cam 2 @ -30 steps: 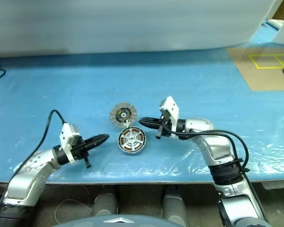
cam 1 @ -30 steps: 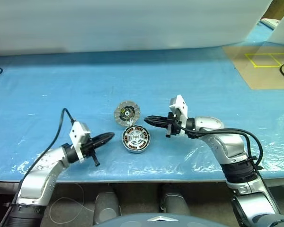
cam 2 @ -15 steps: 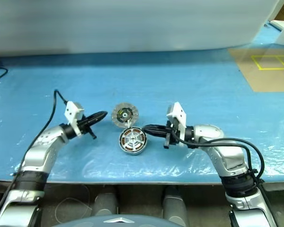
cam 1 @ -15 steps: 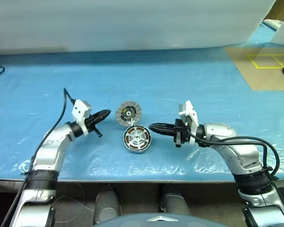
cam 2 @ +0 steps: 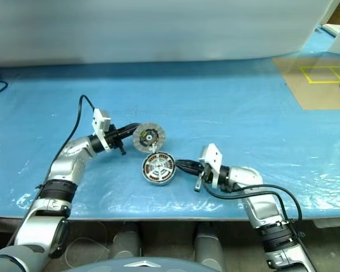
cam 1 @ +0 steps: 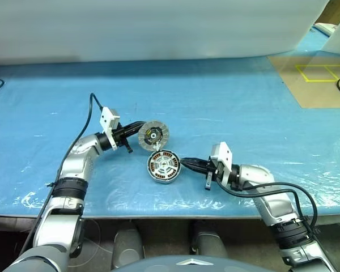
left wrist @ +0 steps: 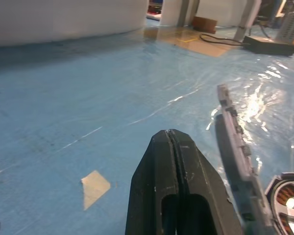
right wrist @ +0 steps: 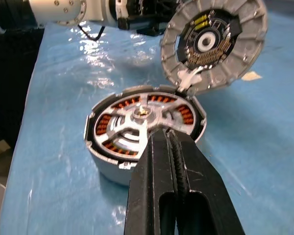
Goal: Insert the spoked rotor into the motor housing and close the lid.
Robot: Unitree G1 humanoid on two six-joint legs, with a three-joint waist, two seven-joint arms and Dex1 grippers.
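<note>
- Rotor first: the silver spoked rotor (right wrist: 137,128) already sits inside the round silver motor housing (cam 1: 163,166) with its copper windings, so we judge insertion done and lid-closing the step in hand.
- Round silver-grey lid (cam 1: 153,135), ribbed rim, black-and-yellow centre showing, stands tilted on edge just behind the housing; its lower rim looks to be touching the housing's far edge, like an open hinge.
- Left gripper (cam 1: 135,130) is beside the lid on the side away from the housing's right, black fingers pressed together, holding nothing; the tip looks to be at or touching the lid's rim.
- Right gripper (cam 1: 185,164) sits just right of the housing, fingers also pressed together, empty, tip close to the housing wall; contact we cannot tell.
- To do it well, we would push the lid's upper back face with the left tip so it tips forward over the housing, slowly.
- We would keep the right tip against the housing wall as a brace so it does not slide on the blue plastic-covered table (cam 1: 243,102).
- Risk: the lid slipping sideways off the rim, or landing askew on the rotor hub.
</note>
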